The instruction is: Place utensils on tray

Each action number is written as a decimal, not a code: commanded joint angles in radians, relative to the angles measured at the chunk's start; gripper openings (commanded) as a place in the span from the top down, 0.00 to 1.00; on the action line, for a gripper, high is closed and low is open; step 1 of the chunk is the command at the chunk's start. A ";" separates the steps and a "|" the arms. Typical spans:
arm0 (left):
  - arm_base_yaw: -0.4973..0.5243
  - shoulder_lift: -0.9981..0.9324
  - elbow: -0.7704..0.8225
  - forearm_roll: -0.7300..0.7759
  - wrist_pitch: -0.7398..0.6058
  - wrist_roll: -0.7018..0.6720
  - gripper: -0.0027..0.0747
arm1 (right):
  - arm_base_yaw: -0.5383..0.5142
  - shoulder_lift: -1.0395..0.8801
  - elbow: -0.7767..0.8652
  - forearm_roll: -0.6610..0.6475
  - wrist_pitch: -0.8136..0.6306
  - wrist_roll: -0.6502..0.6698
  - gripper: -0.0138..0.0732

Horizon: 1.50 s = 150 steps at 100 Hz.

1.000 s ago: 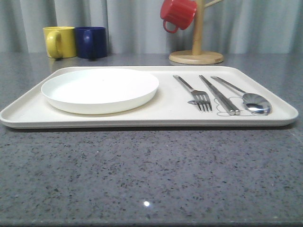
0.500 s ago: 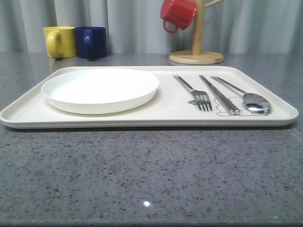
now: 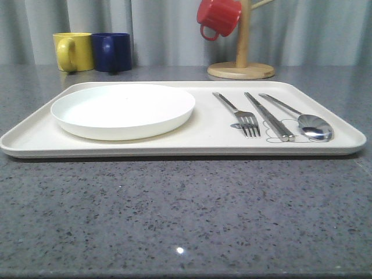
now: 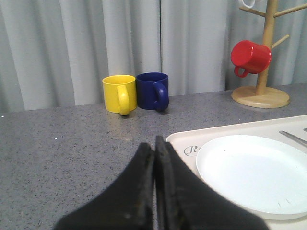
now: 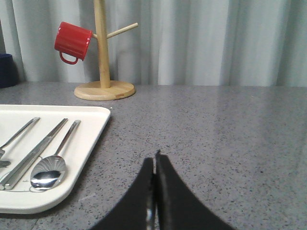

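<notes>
Your left tool [image 4: 154, 158] has its two fingers pressed together with nothing between them, held well above the grey bench [image 4: 57, 148] just off the tray's [image 4: 230, 130] corner. Your right tool [image 5: 154, 165] is likewise pinched closed and empty, over bare bench beside the tray's other end.

Moving outward, the cream tray lies flat on the bench, long side toward you. On its left half rests the white plate [image 3: 123, 110], upright and empty. On the right half lie the fork [image 3: 238, 114], the chopsticks [image 3: 268, 116] and the spoon [image 3: 300, 117], side by side and roughly parallel, with the fork nearest the plate and the spoon nearest the tray's right rim.

Behind the tray, you have a yellow mug [image 3: 74, 52] and a blue mug [image 3: 113, 52] standing just beside each other at the back left, and a red mug [image 3: 217, 18] hanging on a wooden mug tree [image 3: 241, 60] at the back right.
</notes>
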 commanded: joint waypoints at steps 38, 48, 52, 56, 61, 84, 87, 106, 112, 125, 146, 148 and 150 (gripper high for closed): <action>0.002 -0.094 0.061 0.484 -0.134 -0.462 0.99 | -0.008 -0.019 0.000 -0.003 -0.088 -0.008 0.92; 0.028 -0.145 0.103 0.484 -0.134 -0.464 0.99 | -0.008 -0.019 0.000 -0.003 -0.088 -0.008 0.92; 0.042 -0.165 0.123 0.484 -0.134 -0.466 0.99 | -0.008 -0.019 0.000 -0.003 -0.088 -0.008 0.92; 0.053 -0.181 0.140 0.484 -0.134 -0.466 0.99 | -0.008 -0.019 0.000 -0.003 -0.088 -0.008 0.92; 0.069 -0.205 0.165 0.484 -0.136 -0.466 0.99 | -0.008 -0.019 0.000 -0.003 -0.088 -0.008 0.92; 0.098 -0.263 0.281 0.484 -0.142 -0.466 0.99 | -0.008 -0.019 0.000 -0.003 -0.088 -0.008 0.92; 0.098 -0.266 0.292 0.484 -0.144 -0.466 0.99 | -0.008 -0.019 0.000 -0.003 -0.088 -0.008 0.92; 0.098 -0.323 0.366 0.484 -0.212 -0.468 0.99 | -0.008 -0.019 0.000 -0.003 -0.088 -0.008 0.92; 0.098 -0.323 0.386 0.484 -0.243 -0.475 0.99 | -0.008 -0.019 0.000 -0.003 -0.088 -0.008 0.92; 0.098 -0.323 0.386 0.484 -0.243 -0.479 0.99 | -0.008 -0.019 0.000 -0.003 -0.087 -0.008 0.92; 0.098 -0.323 0.386 0.481 -0.243 -0.479 0.99 | -0.008 -0.018 0.000 -0.003 -0.087 -0.008 0.92; 0.098 -0.323 0.386 0.481 -0.243 -0.479 0.99 | -0.008 -0.018 0.000 -0.003 -0.087 -0.008 0.92; 0.098 -0.323 0.386 0.481 -0.243 -0.479 0.99 | -0.008 -0.018 0.000 -0.003 -0.087 -0.008 0.92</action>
